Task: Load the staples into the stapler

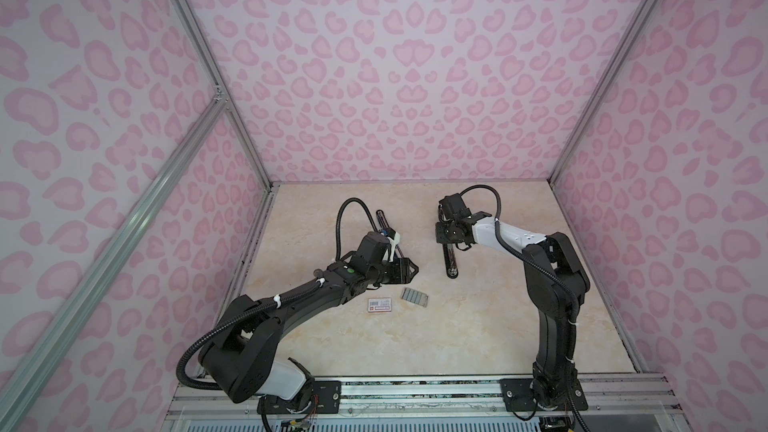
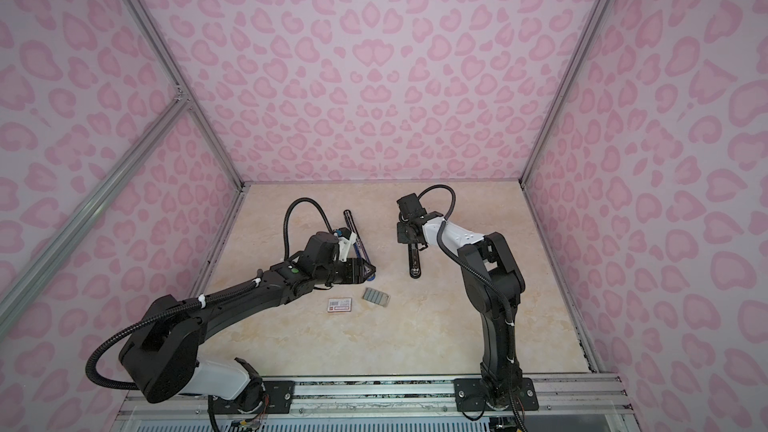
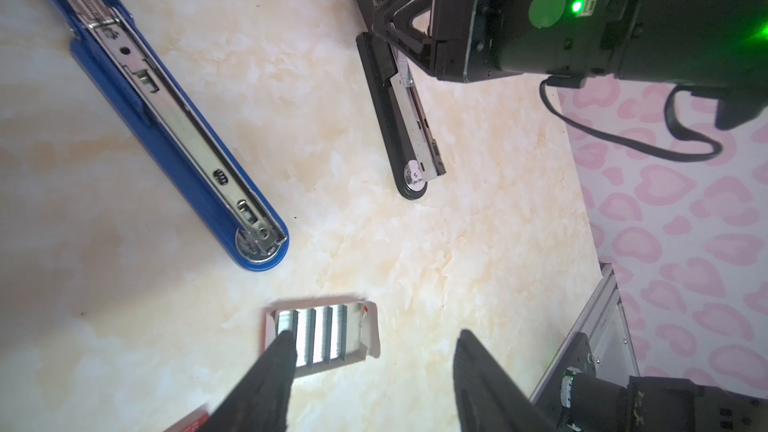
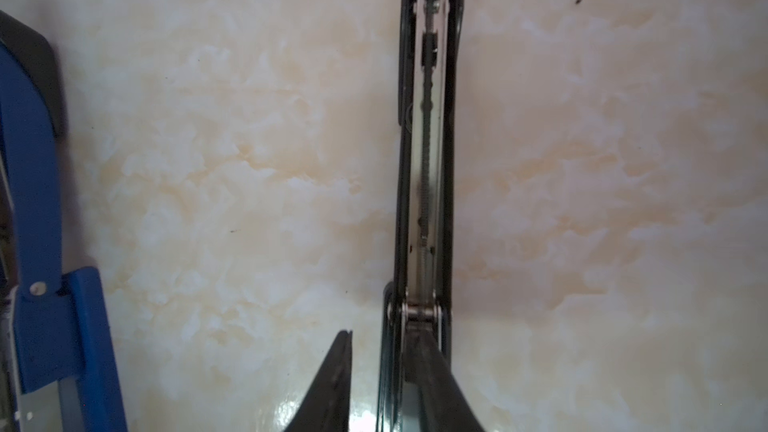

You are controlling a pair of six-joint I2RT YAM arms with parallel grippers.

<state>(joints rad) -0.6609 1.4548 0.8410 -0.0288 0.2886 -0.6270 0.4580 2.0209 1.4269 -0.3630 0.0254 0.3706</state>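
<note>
Several silvery staples (image 1: pixel 414 297) (image 2: pixel 376 297) (image 3: pixel 318 336) lie side by side in a small white open tray on the table. A black stapler (image 1: pixel 451 259) (image 2: pixel 414 261) (image 4: pixel 428 118) lies opened flat, its metal channel facing up. A blue stapler (image 2: pixel 353 234) (image 3: pixel 174 118) lies opened to its left. My left gripper (image 3: pixel 374 334) (image 1: pixel 413 270) hovers open above the staples, one fingertip over the tray's end. My right gripper (image 4: pixel 384 338) (image 1: pixel 459 246) stands slightly open at the black stapler's hinge. One finger rests over the channel and the other is beside the stapler with a gap.
A white-and-red barcoded box sleeve (image 1: pixel 380 305) (image 2: pixel 340 305) lies left of the staple tray. Pink patterned walls (image 1: pixel 415 76) close in the beige table (image 1: pixel 478 326) on three sides. An aluminium rail (image 1: pixel 415 388) with the arm bases runs along the front.
</note>
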